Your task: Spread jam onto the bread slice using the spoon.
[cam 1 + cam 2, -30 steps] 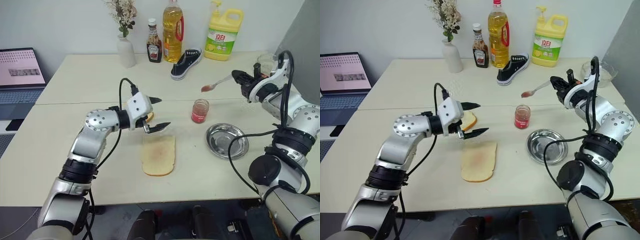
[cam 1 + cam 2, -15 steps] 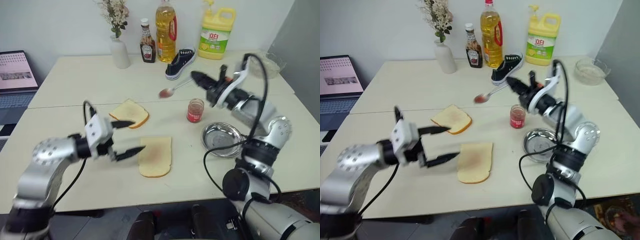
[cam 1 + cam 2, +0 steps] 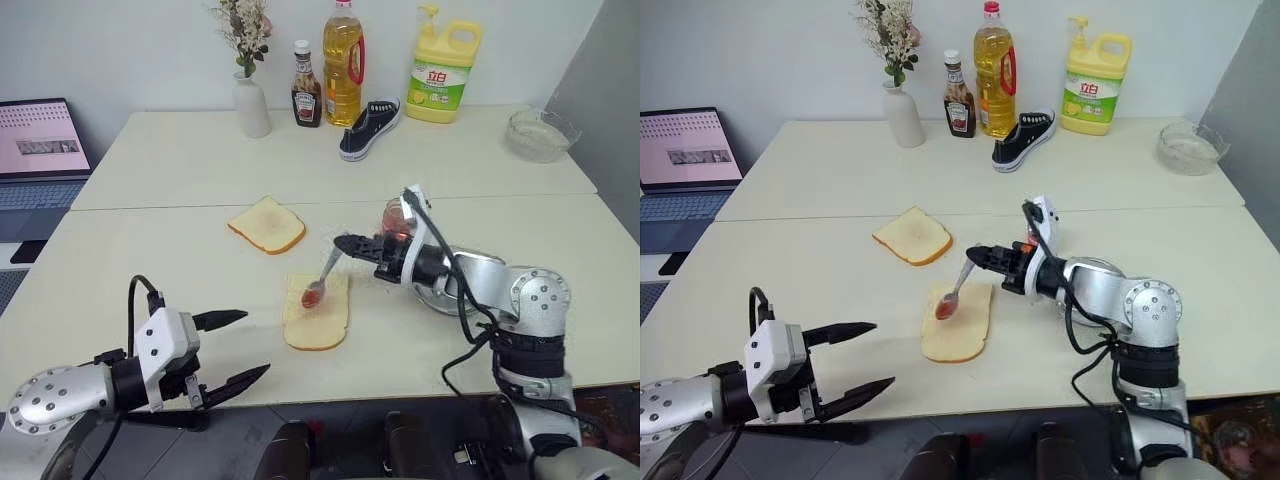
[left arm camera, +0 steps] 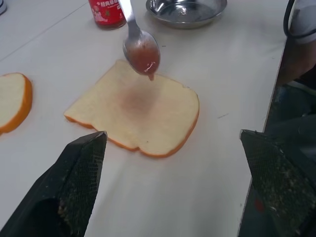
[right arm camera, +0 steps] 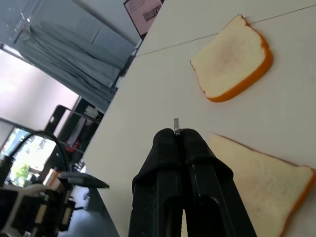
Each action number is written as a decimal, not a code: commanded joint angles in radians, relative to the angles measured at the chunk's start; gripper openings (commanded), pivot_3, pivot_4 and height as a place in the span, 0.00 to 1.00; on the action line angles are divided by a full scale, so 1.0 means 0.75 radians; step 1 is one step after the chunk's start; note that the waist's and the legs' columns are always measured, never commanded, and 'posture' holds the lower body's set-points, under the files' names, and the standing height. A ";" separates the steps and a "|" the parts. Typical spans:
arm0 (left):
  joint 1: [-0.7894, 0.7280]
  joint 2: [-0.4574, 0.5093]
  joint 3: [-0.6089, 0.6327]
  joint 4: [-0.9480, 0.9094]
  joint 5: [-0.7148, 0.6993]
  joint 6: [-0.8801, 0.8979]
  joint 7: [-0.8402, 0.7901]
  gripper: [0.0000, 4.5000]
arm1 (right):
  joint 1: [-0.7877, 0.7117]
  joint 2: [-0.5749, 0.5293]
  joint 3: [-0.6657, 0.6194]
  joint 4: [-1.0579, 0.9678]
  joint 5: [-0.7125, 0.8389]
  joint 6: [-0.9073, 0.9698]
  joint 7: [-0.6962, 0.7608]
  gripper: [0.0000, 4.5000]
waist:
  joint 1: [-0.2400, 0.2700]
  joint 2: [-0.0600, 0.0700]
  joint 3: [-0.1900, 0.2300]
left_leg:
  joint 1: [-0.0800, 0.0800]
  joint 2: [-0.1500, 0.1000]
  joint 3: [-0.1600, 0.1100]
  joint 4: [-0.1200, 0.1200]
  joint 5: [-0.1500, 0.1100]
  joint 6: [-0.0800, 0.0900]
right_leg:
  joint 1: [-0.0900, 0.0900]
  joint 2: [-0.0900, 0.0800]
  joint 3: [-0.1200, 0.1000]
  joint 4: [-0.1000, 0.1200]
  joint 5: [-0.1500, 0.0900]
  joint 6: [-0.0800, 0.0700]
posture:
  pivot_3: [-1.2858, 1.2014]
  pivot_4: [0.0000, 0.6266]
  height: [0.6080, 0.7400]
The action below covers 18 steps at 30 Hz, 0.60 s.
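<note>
Left eye view: we see right gripper (image 3: 345,243) clamped on spoon (image 3: 322,280), jam (image 3: 311,297) in bowl over bread slice (image 3: 318,312). Left gripper (image 3: 232,347) spread wide, empty.

- The spoon (image 4: 139,43): shiny polished metal.
- The jam (image 4: 146,61): glossy, wet red.
- The bread slice (image 4: 140,112): matt, porous crumb.
- The table (image 3: 180,160): smooth, matt cream surface.
- Steel dish (image 4: 186,10): reflective metal.

Staged test room, office-like: plain pale surface (image 3: 180,190) against bare wall, open laptop (image 3: 40,150), detergent jug (image 3: 443,62), oil bottle (image 3: 343,62), stray sneaker (image 3: 370,127), flower vase (image 3: 251,105).
</note>
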State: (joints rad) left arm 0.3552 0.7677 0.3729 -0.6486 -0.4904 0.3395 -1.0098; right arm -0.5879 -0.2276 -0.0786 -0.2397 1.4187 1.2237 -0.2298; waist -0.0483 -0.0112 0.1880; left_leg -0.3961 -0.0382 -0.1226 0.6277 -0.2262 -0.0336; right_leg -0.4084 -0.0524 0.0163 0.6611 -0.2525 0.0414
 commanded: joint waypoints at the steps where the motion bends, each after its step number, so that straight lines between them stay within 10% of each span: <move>1: -0.037 0.007 -0.016 -0.006 -0.008 -0.007 0.029 1.00 | 0.001 -0.057 0.097 -0.127 -0.167 -0.078 0.183 0.01 | 0.000 0.000 0.000 | 0.000 0.000 0.000 0.000 0.000 0.000 | 0.000 0.000 0.000 0.000 0.000 0.000 | 0.52 0.24 1.00; 18: -0.044 0.025 -0.036 0.010 -0.013 0.008 0.041 1.00 | -0.006 -0.150 0.400 -0.242 -0.818 -0.417 0.697 0.01 | 0.009 0.000 0.000 | -0.001 0.002 -0.001 -0.001 0.000 0.000 | -0.001 -0.001 0.000 -0.002 0.003 0.006 | 0.52 0.24 1.00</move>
State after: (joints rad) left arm 0.3206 0.7794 0.3382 -0.6177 -0.4912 0.3448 -0.9903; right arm -0.5677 -0.3460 0.2221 -0.3880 0.8290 0.9458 0.2597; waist -0.0416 -0.0113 0.1881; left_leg -0.3970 -0.0369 -0.1230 0.6271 -0.2264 -0.0338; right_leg -0.4091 -0.0529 0.0161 0.6594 -0.2503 0.0461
